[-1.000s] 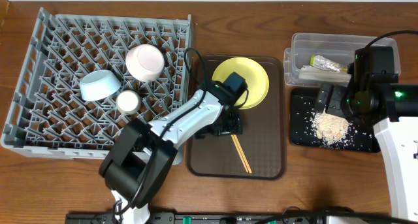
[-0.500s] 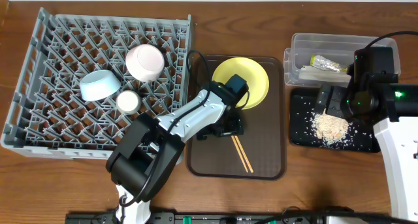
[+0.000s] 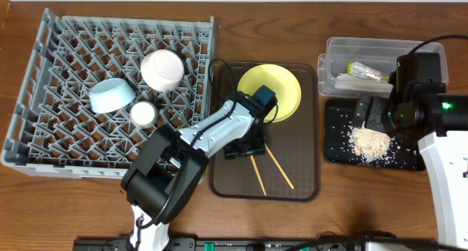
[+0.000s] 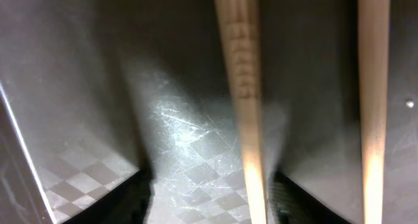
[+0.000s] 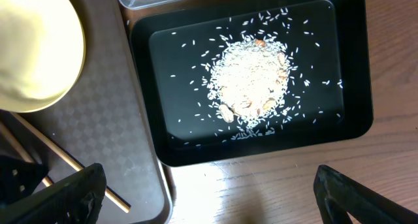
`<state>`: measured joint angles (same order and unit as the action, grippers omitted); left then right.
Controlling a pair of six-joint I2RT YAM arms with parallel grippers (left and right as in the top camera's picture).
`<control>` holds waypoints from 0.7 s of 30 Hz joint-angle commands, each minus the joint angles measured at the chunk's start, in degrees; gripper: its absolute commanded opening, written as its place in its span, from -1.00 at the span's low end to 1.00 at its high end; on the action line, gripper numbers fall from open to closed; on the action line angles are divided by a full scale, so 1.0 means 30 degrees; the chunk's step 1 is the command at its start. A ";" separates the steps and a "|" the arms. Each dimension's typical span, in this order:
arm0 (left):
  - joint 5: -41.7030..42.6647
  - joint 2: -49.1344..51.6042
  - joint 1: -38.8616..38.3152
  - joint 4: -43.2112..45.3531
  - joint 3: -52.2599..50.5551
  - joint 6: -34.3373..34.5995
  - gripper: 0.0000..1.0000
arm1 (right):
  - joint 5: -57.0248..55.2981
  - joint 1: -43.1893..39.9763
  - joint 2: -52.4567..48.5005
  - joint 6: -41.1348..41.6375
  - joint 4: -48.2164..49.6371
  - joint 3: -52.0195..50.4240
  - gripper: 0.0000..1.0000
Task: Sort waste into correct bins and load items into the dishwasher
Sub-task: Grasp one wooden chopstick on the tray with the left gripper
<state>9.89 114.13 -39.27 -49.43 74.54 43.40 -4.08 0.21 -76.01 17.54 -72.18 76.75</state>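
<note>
Two chopsticks (image 3: 256, 174) splayed on brown tray (image 3: 303, 170), long axes far-to-near, leaning toward right edge (narrow V). I see left gripper (image 3: 247, 147) fingers parted around one, right gripper (image 5: 209, 194) wide.

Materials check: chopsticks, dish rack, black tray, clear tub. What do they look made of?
Chopsticks: likely wood or bamboo; pale tan, matte, with faint banding in the blurry left wrist view.
Rack: grey moulded plastic, matte; one-piece lattice with pegs.
Black tray: probably plastic; smooth, with a slight sheen on the rim.
Tub: clear plastic; contents show through the walls.
</note>
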 commanded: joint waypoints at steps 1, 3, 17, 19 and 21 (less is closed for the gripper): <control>0.0036 0.0576 -0.0029 0.0109 -0.0153 0.0007 0.05 | -0.0066 -0.0080 0.0080 -0.0153 -0.0022 0.0051 0.99; 0.0036 0.0576 -0.0029 0.0160 -0.0153 0.0000 -0.10 | -0.0066 -0.0080 0.0087 -0.0153 -0.0029 0.0051 0.99; 0.0036 0.0576 -0.0007 0.0168 -0.0146 0.0007 -0.74 | -0.0066 -0.0080 0.0087 -0.0146 -0.0226 0.0051 0.99; 0.0036 0.0568 -0.0007 0.0175 -0.0146 0.0007 -0.77 | -0.0066 -0.0080 0.0080 -0.0153 -0.0219 0.0051 0.99; 0.0036 0.0532 0.0022 0.0189 -0.0124 0.0000 -0.80 | -0.0066 -0.0080 0.0080 -0.0153 -0.0226 0.0051 0.98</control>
<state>10.15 114.13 -39.27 -49.06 74.54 43.55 -4.08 0.21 -76.01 17.54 -72.66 76.75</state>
